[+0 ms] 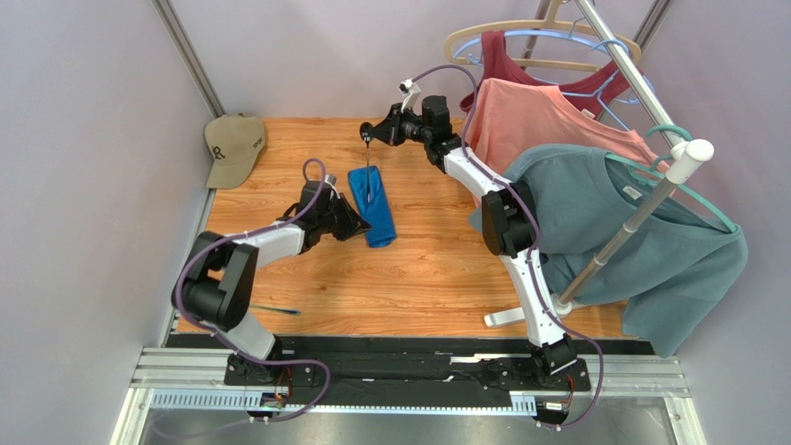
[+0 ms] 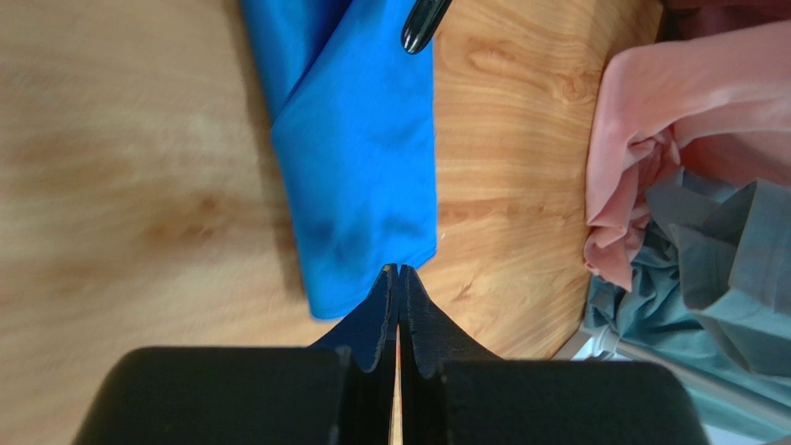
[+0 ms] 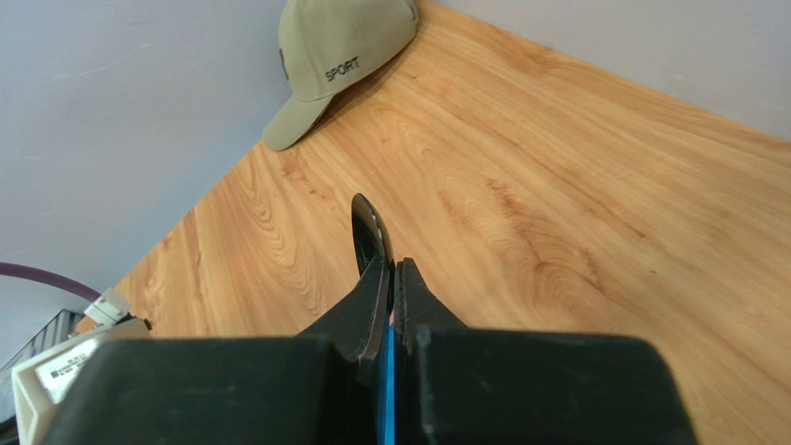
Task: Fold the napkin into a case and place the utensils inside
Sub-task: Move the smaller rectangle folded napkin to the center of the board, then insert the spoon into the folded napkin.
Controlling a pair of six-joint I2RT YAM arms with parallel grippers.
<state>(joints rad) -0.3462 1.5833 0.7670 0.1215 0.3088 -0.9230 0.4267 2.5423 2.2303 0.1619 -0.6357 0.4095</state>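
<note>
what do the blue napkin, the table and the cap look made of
napkin: thin cloth, perhaps satin or polyester, judging by its slight sheen and soft folds.
table: wood or wood-look laminate, fairly matte, with clear grain lines.
cap: khaki fabric, probably cotton twill, matte, with soft panels and printed lettering.

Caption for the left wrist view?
Shut left gripper at near edge of folded napkin; dark utensil tip at far end.

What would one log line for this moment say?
left gripper: shut at napkin edge | right gripper: shut on utensil, over napkin | second utensil: on table
</note>
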